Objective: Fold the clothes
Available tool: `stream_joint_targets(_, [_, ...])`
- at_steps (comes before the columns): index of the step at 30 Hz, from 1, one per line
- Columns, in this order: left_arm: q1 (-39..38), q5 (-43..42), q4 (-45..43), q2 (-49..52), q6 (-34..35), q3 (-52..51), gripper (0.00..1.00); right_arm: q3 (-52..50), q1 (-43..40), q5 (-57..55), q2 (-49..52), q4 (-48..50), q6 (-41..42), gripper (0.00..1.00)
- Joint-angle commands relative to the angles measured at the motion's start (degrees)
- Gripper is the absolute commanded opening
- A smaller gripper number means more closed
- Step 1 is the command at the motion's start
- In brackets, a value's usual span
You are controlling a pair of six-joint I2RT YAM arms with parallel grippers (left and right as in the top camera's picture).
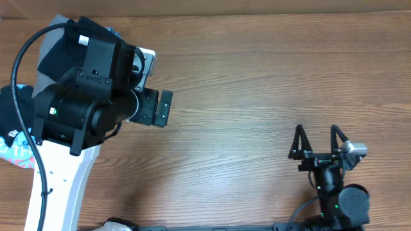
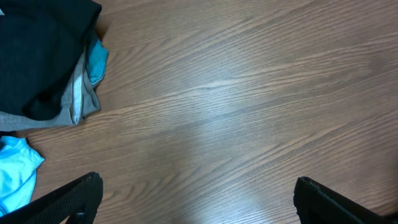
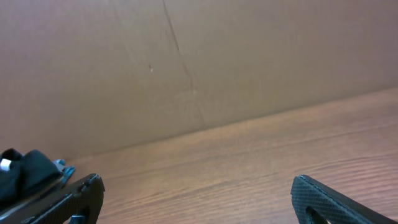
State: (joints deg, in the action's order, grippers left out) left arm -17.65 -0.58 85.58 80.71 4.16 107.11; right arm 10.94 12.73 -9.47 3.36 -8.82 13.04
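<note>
The black T-shirt (image 1: 56,45) lies bunched in a pile at the table's far left corner, its small white tag (image 1: 82,40) showing. My left arm covers much of it. In the left wrist view the black cloth (image 2: 37,50) fills the top left corner. My left gripper (image 1: 158,107) is open and empty over bare wood just right of the pile; the left wrist view (image 2: 196,199) shows its fingers wide apart. My right gripper (image 1: 318,138) is open and empty at the near right, far from the shirt (image 3: 25,173).
Grey trousers (image 2: 78,102) lie under the black cloth. A black and light-blue printed garment (image 1: 16,151) lies at the left edge; its light-blue cloth also shows in the left wrist view (image 2: 15,171). A brown cardboard wall (image 3: 199,62) stands behind the wooden table (image 1: 257,83).
</note>
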Motion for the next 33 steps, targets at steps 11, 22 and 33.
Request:
stream_joint_targets(11, [-0.48,0.59,-0.13,0.68,0.59,0.02,1.00,-10.49,-0.39,-0.81,-3.06,5.25,-0.46,1.00])
stream_joint_targets(22, [-0.48,0.59,-0.13,0.68,0.59,0.02,1.00,-10.49,-0.39,-0.81,-2.93,5.14,-0.46,1.00])
stream_joint_targets(33, [-0.35,1.73,-0.09,-0.04,0.55,-0.09,1.00,-10.49,-0.39,-0.81,-2.93,5.14,-0.46,1.00])
